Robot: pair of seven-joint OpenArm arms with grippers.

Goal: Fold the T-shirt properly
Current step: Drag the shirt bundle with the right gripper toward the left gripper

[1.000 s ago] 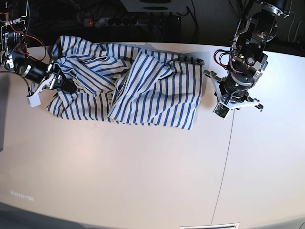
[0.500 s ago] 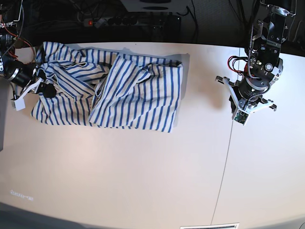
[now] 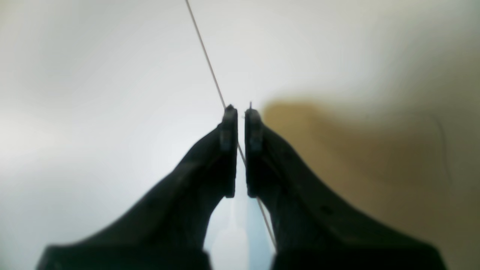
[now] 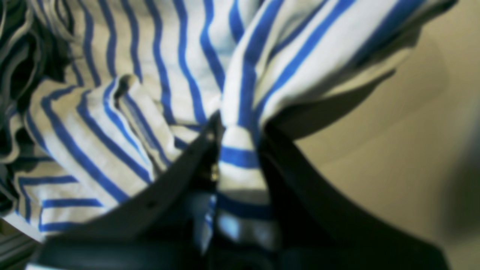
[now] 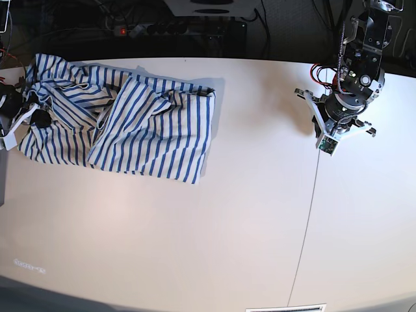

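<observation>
Now, right gripper: pinched tight on T-shirt, maybe for pulling flat.
Left gripper: squeezed shut, empty, parked over table.

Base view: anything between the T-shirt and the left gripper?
Nothing. In the base view, only bare white table separates the T-shirt from the left gripper, which is shut and empty above the table seam.

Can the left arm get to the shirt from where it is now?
Probably yes: only bare table lies between the shut, empty left gripper and the shirt, though the gap is wide.
</observation>
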